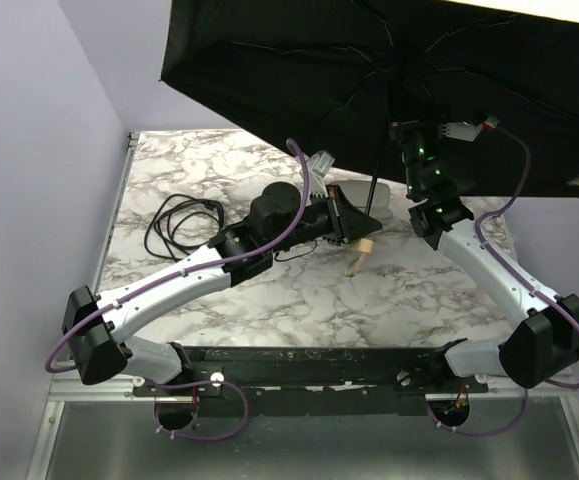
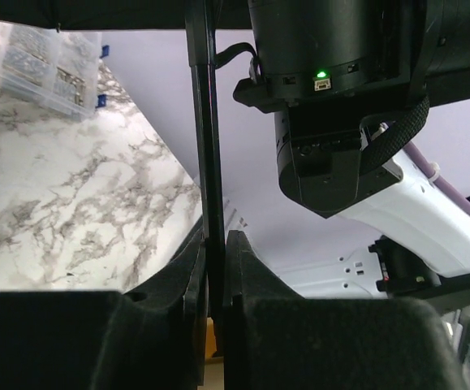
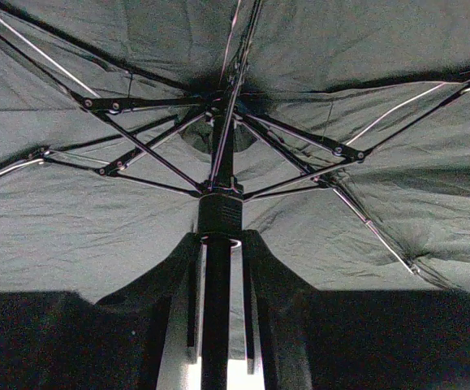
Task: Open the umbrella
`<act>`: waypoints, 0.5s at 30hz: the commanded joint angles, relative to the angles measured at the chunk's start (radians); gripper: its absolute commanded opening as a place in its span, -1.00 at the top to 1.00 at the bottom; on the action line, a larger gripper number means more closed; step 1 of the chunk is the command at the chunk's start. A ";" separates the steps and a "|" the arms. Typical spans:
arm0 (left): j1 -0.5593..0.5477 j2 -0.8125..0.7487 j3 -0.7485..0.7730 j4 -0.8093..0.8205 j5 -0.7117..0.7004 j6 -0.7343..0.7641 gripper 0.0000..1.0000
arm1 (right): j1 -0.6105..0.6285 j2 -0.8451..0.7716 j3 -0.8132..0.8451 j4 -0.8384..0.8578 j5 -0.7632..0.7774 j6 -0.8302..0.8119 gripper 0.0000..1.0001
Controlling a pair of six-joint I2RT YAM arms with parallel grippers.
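Observation:
The umbrella's canopy (image 1: 369, 70) is spread wide above the back of the table, its black underside and ribs (image 3: 97, 219) facing me. Its thin black shaft (image 1: 377, 180) slants down to a tan handle (image 1: 361, 255) well above the table. My left gripper (image 1: 354, 225) is shut on the low end of the shaft (image 2: 206, 122), the pads (image 2: 239, 268) pressed against both sides. Higher up, my right gripper (image 1: 409, 130) straddles the shaft just under the runner (image 3: 220, 215). Its fingers (image 3: 259, 268) are slightly parted, and light shows on either side of the shaft.
A coiled black cable (image 1: 179, 220) lies on the marble table (image 1: 299, 300) to the left. A pale oval case (image 1: 349, 190) sits behind my left gripper. A clear plastic parts box (image 2: 48, 73) stands at the right side of the table. The right arm's wrist (image 2: 332, 122) hangs close beside the shaft.

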 commanded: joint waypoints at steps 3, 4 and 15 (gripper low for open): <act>-0.146 -0.060 -0.101 -0.306 0.314 0.113 1.00 | -0.133 0.110 0.140 0.320 0.412 -0.145 0.90; -0.149 -0.075 -0.126 -0.310 0.320 0.126 1.00 | -0.152 0.128 0.179 0.323 0.403 -0.154 0.94; -0.178 -0.209 -0.443 -0.296 0.327 0.136 1.00 | -0.330 0.252 0.518 0.151 0.356 -0.101 0.99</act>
